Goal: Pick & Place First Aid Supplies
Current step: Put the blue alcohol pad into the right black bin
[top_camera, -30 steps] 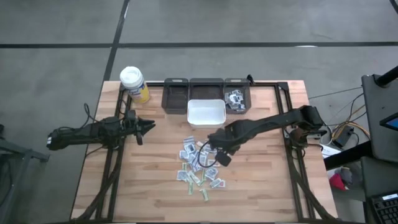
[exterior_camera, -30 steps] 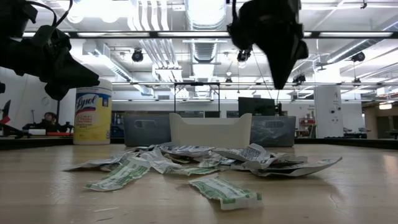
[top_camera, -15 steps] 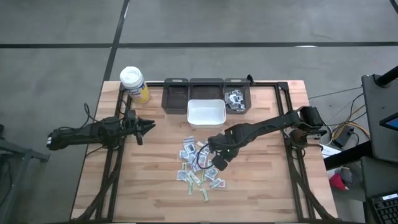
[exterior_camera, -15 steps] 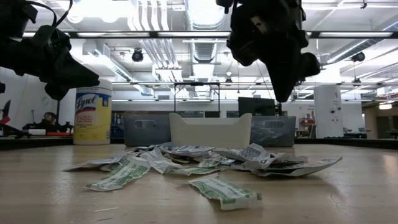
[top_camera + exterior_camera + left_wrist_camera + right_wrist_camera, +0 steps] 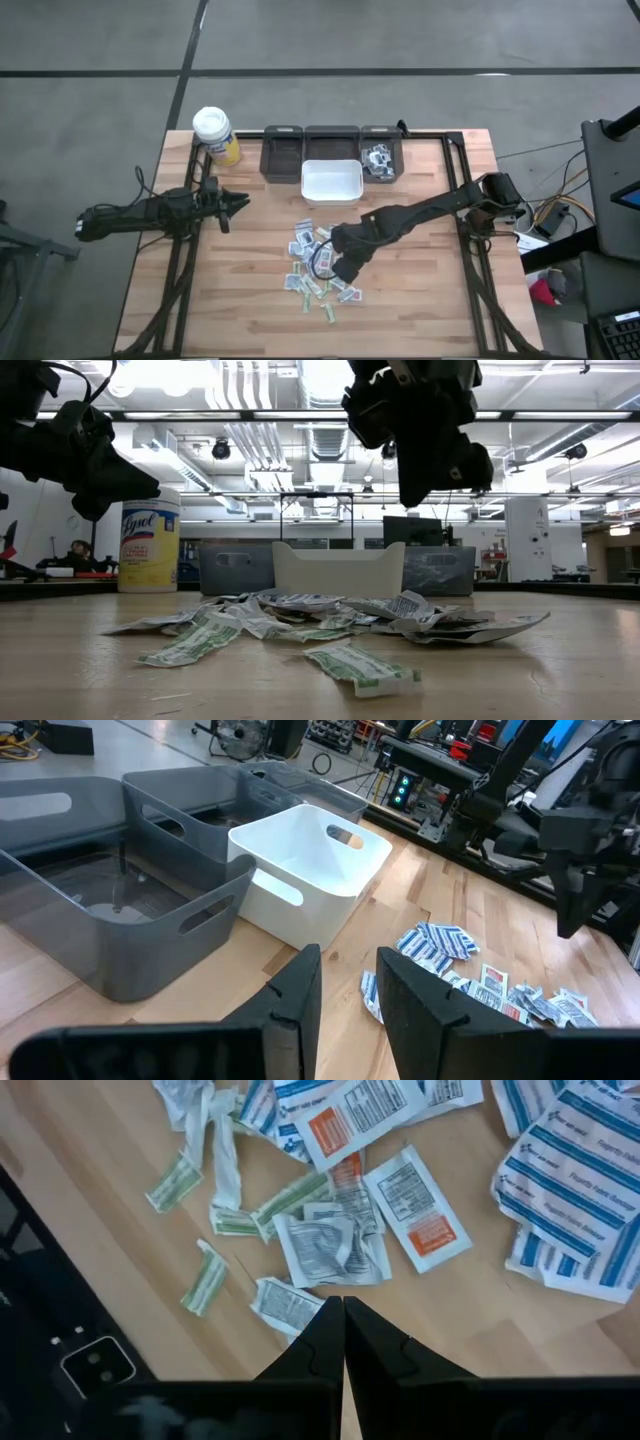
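The first aid supplies (image 5: 318,266) lie in a loose pile of small flat packets and strips on the wooden table, in front of the white bin (image 5: 331,181). My right gripper (image 5: 342,275) hangs shut above the right side of the pile, pointing steeply down. In the low view this gripper (image 5: 415,497) is well clear of the packets (image 5: 330,622). Its own wrist view shows its closed fingertips (image 5: 343,1304) over white, orange-printed and green-striped packets (image 5: 345,1240). My left gripper (image 5: 243,201) waits open at the table's left, nothing between its fingers (image 5: 300,995).
Three grey bins (image 5: 282,152) stand in a row at the far edge behind the white bin; the rightmost one (image 5: 380,158) holds some packets. A white-capped yellow bottle (image 5: 215,135) stands at the far left corner. Bare wood lies left and right of the pile.
My right gripper has moved toward the table's near edge and a little left, out over the pile. It has sunk somewhat and tipped to point more steeply down, staying shut. The packets have not moved.
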Controlling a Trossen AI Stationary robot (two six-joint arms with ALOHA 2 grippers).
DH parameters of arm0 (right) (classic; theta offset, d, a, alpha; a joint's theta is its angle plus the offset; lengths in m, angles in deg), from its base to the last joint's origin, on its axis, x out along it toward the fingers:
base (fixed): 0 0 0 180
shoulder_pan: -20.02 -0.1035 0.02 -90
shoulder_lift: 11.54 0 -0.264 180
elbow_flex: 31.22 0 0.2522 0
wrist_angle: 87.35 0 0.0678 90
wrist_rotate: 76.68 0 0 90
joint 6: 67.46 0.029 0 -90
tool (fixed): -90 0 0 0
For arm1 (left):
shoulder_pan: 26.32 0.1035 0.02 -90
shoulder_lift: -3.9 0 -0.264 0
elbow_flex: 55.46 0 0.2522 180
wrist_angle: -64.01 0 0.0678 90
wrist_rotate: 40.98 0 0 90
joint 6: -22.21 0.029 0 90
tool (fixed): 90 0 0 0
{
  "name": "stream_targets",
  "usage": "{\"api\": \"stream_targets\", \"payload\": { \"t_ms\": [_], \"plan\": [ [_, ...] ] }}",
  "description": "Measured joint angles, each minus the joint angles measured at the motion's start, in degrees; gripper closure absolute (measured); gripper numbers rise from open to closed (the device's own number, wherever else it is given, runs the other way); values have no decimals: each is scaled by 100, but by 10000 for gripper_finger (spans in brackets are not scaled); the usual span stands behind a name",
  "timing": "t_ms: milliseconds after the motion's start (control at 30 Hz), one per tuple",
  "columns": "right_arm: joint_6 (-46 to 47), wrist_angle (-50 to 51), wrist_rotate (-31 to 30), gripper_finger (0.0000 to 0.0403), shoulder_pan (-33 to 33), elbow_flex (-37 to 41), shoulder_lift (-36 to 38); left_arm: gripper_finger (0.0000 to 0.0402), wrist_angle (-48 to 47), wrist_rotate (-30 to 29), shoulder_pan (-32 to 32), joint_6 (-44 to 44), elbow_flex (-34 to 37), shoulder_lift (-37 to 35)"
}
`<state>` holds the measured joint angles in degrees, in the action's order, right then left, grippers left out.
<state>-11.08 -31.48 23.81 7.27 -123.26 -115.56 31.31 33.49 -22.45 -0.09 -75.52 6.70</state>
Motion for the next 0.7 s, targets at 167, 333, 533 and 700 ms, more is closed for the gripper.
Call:
{"api": "stream_targets", "payload": {
  "t_ms": [167,333,533,700],
  "plan": [
    [0,51,-1,394,0,0,0,307,0,1,1,0,0,0],
    [0,52,-3,394,0,1,0,307,0,1,-2,0,0,0],
    [357,59,-14,394,48,0,0,307,0,0,0,0,0,0],
    [1093,38,-108,394,38,0,0,307,0,1,0,0,1,0]
  ]
}}
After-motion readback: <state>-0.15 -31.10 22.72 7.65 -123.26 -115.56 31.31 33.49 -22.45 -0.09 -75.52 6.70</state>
